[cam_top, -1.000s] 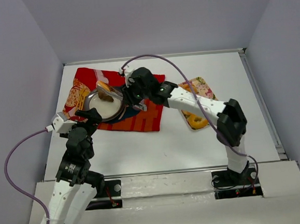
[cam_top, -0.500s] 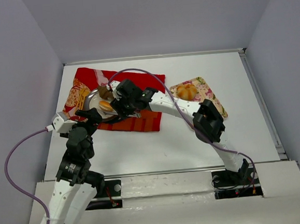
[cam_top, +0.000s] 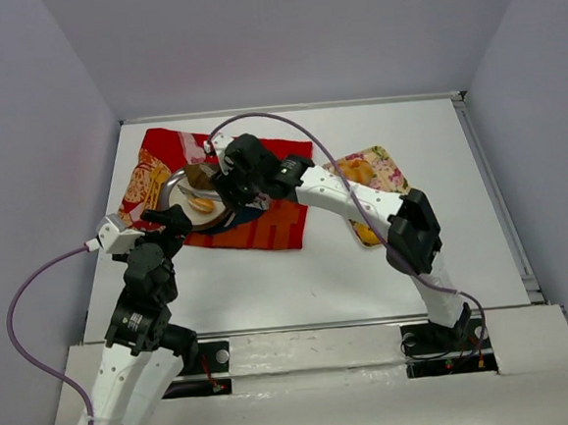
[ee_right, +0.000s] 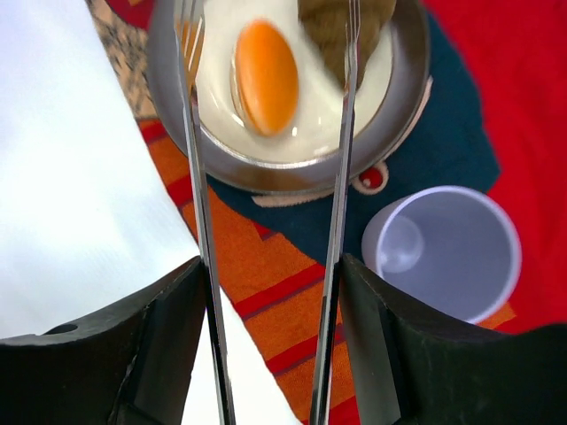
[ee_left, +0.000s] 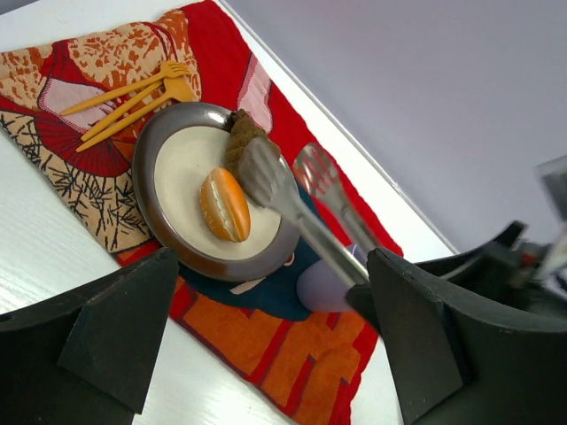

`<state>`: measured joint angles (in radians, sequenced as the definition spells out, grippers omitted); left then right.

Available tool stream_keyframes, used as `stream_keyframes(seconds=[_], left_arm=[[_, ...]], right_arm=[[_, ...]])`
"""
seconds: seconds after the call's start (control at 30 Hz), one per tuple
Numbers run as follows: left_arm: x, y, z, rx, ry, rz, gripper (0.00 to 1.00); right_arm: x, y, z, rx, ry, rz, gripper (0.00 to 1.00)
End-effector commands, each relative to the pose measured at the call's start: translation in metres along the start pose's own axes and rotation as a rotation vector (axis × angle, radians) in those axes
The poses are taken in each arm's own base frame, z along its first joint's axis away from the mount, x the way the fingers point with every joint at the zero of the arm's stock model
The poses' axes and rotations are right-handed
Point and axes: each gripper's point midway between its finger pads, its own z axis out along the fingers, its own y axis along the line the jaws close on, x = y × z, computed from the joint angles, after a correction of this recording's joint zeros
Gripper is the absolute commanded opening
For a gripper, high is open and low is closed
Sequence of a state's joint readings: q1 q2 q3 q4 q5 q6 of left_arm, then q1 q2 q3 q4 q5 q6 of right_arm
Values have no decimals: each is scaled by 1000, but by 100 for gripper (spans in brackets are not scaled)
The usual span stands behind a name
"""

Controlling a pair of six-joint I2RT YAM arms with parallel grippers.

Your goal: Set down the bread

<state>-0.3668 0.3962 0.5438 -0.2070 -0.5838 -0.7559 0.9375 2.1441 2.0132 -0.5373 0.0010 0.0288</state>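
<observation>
An orange bread roll (cam_top: 202, 204) lies on the round grey plate (cam_top: 172, 190), next to a brown piece of bread (cam_top: 202, 176). It also shows in the left wrist view (ee_left: 224, 204) and the right wrist view (ee_right: 267, 75). My right gripper (cam_top: 233, 189) is part open, holding metal tongs (ee_right: 341, 177). The tong arms are spread apart and empty, their tips above the plate (ee_right: 390, 115) on either side of the roll. My left gripper (cam_top: 172, 221) is open and empty at the plate's near edge.
The plate sits on a red patterned cloth (cam_top: 266, 229). A pale purple cup (ee_right: 443, 252) stands on the cloth beside the plate. Orange forks (ee_left: 133, 93) lie on the cloth's left. A floral mat (cam_top: 387, 170) with another roll (cam_top: 353, 171) lies to the right.
The right arm brought the roll in the tongs from above the plate down onto it. The tongs are now open with the roll lying free. The left arm has not moved.
</observation>
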Motion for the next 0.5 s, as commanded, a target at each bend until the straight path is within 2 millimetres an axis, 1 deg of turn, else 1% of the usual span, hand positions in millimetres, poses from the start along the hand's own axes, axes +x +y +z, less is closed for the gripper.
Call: stream_keyframes(seconds=[0.0, 0.07, 0.1, 0.17, 0.2, 0.23, 0.27, 0.3, 0.33, 0.37, 0.4, 0.43, 0.47], left_arm=[[-8, -3, 3, 6, -42, -12, 99], [-8, -3, 3, 5, -41, -11, 99], [-8, -3, 3, 3, -42, -10, 99], [-8, -3, 3, 1, -42, -9, 99], [-8, -2, 3, -3, -44, -10, 99], [-9, -1, 2, -4, -45, -13, 99], [-9, 0, 2, -8, -46, -13, 99], [-9, 0, 2, -6, -48, -16, 99], [-9, -1, 2, -3, -49, -19, 99], [-9, -1, 2, -2, -48, -18, 99], [-9, -2, 2, 1, -51, -20, 99], [-7, -2, 3, 2, -45, -16, 99], [-8, -2, 3, 2, -45, -16, 99]], right_arm=[[-95, 5, -71, 0, -285, -19, 64], [-101, 2, -79, 19, -303, -15, 64], [-107, -4, -89, 57, -324, -8, 64], [-114, -15, -103, 116, -352, 5, 63], [-118, -42, -122, 192, -383, 54, 60], [-119, -56, -133, 223, -398, 83, 58], [-104, -71, -134, 253, -375, 117, 55], [-101, -87, -145, 282, -382, 142, 53], [-105, -103, -173, 308, -424, 167, 54], [-97, -121, -183, 341, -422, 192, 54], [-71, -164, -189, 412, -388, 259, 54], [-60, -183, -200, 446, -386, 288, 53], [-52, -221, -235, 526, -427, 333, 51]])
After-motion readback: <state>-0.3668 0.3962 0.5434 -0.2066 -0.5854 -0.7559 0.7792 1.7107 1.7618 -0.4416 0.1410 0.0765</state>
